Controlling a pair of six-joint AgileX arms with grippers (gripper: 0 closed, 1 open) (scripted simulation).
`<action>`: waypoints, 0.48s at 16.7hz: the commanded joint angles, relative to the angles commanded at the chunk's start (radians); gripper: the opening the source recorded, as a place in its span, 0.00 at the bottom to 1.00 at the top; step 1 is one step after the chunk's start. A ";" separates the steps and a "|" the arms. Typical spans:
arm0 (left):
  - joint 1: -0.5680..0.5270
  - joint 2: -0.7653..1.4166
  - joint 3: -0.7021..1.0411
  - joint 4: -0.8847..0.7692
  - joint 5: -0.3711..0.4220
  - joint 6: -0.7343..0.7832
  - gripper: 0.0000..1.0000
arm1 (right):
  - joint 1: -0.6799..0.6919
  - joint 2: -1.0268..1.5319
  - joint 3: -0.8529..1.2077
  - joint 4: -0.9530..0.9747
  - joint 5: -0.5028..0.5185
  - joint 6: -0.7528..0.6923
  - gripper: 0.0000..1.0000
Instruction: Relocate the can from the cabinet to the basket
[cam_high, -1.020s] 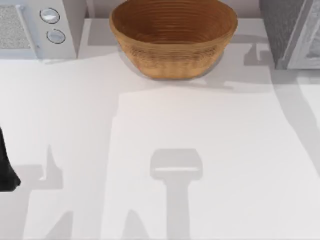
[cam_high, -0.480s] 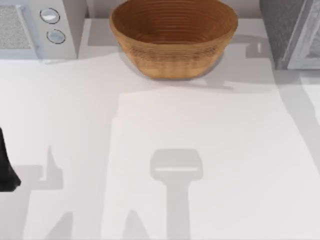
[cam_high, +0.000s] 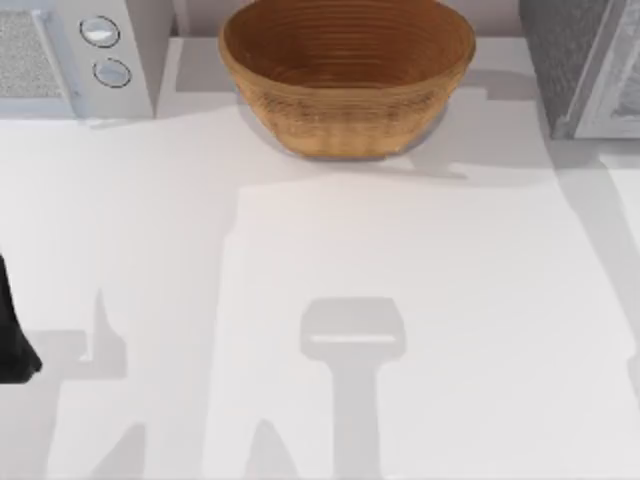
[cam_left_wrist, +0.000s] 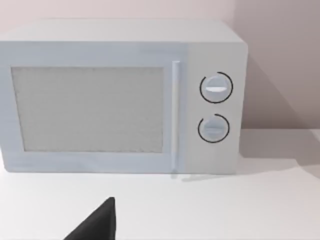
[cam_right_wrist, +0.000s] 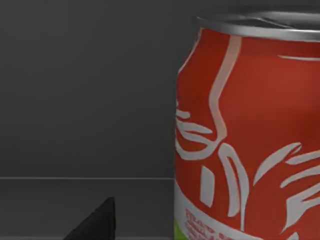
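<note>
The can (cam_right_wrist: 250, 130) stands upright inside a dark grey enclosure — apparently the inside of the cabinet (cam_high: 585, 65), though the right wrist view shows no more than a flat dark back wall and a floor line behind it. Its red side with white script, a sliver of green at the bottom edge and the silver top rim are all very close to the right wrist camera. One dark fingertip (cam_right_wrist: 97, 222) of the right gripper shows there, apart from the can; how far the fingers are spread I cannot tell, and nothing shows them holding anything.

In the top view the cabinet sits at about 1 o'clock, a speckled dark grey box with a pale framed door at the table's far right corner. The basket (cam_high: 347, 75) stands at 12 o'clock — round, woven, tan-brown, with nothing visible inside it — between the cabinet and a white microwave (cam_high: 75, 55) with two round knobs at 11 o'clock.

The left arm (cam_high: 12, 340) is parked at 9 o'clock by the left edge of the white table (cam_high: 420, 300). Its wrist camera faces the microwave front, with one dark fingertip (cam_left_wrist: 97, 225) in view; its opening cannot be told either.
</note>
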 joint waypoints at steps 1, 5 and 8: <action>0.000 0.000 0.000 0.000 0.000 0.000 1.00 | -0.003 0.034 0.031 0.002 -0.003 0.000 1.00; 0.000 0.000 0.000 0.000 0.000 0.000 1.00 | -0.017 0.120 0.112 0.008 -0.016 0.000 1.00; 0.000 0.000 0.000 0.000 0.000 0.000 1.00 | -0.017 0.121 0.113 0.008 -0.016 0.000 1.00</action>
